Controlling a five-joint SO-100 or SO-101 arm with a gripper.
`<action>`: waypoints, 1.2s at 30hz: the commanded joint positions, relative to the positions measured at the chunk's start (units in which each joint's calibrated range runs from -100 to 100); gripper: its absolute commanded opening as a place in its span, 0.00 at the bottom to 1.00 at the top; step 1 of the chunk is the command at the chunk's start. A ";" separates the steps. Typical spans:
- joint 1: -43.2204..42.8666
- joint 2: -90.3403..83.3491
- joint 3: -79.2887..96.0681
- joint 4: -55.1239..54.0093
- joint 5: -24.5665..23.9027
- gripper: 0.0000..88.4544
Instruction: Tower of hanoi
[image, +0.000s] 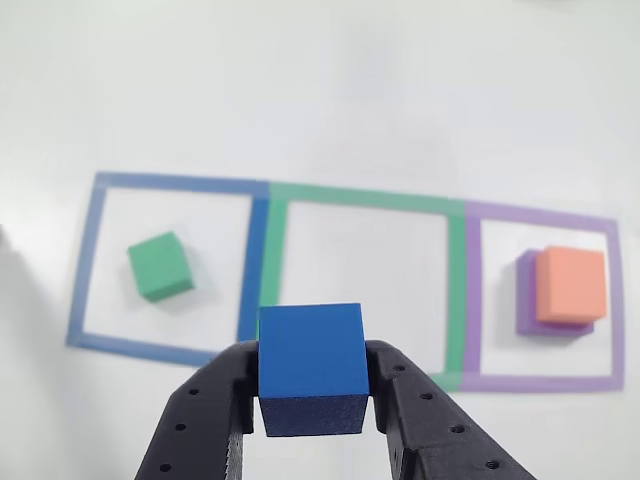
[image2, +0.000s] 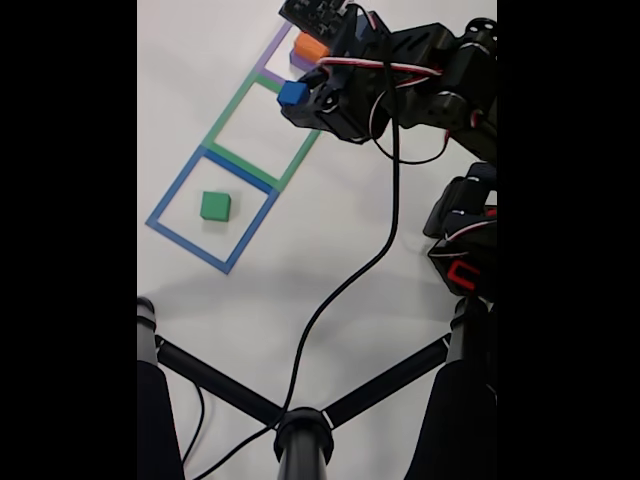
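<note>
My black gripper (image: 312, 385) is shut on a blue cube (image: 311, 365), held up above the white table; the fixed view shows the same blue cube (image2: 292, 93) at the gripper (image2: 297, 96) over the green-outlined square (image2: 262, 130). A green cube (image: 160, 266) lies in the blue-outlined square (image: 90, 260), also seen as the green cube (image2: 215, 206) in the fixed view. An orange cube (image: 571, 284) rests on a purple cube (image: 527, 300) inside the purple-outlined square (image: 545, 381). In the other view the green-outlined square (image: 457, 290) holds no block.
The arm's black body and cable (image2: 385, 235) stand to the right of the squares in the fixed view. A black tripod-like stand (image2: 303, 435) crosses the bottom of that view. White table surrounds the taped squares.
</note>
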 joint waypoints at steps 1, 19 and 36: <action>-5.16 -1.09 -12.53 8.27 0.00 0.02; -17.59 -1.41 -12.08 7.06 -2.57 0.02; -16.90 4.68 35.99 -50.16 0.00 0.03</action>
